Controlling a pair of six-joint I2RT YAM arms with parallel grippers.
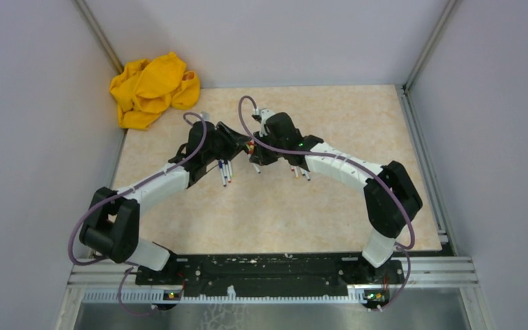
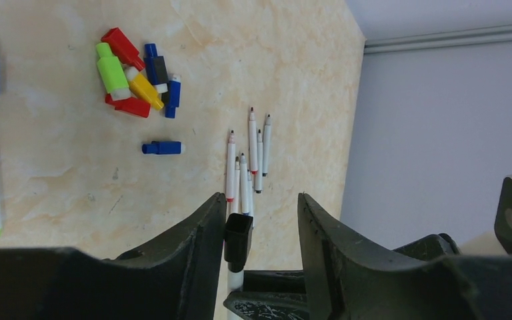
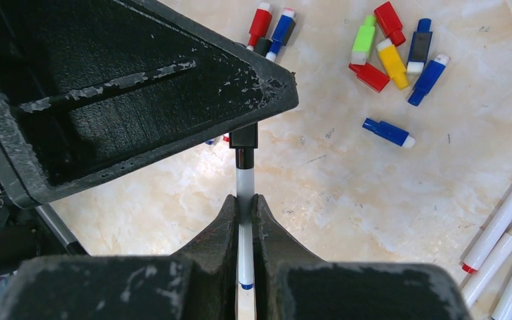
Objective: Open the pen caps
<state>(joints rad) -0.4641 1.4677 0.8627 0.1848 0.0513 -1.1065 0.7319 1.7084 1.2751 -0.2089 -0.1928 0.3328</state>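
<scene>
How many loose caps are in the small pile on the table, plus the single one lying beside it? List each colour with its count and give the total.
Red caps: 2
Blue caps: 2
Blue-and-black cap: 1
Green cap: 1
Yellow cap: 1
Total: 7

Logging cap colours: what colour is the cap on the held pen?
The cap is black; the left wrist view shows it best.
</scene>
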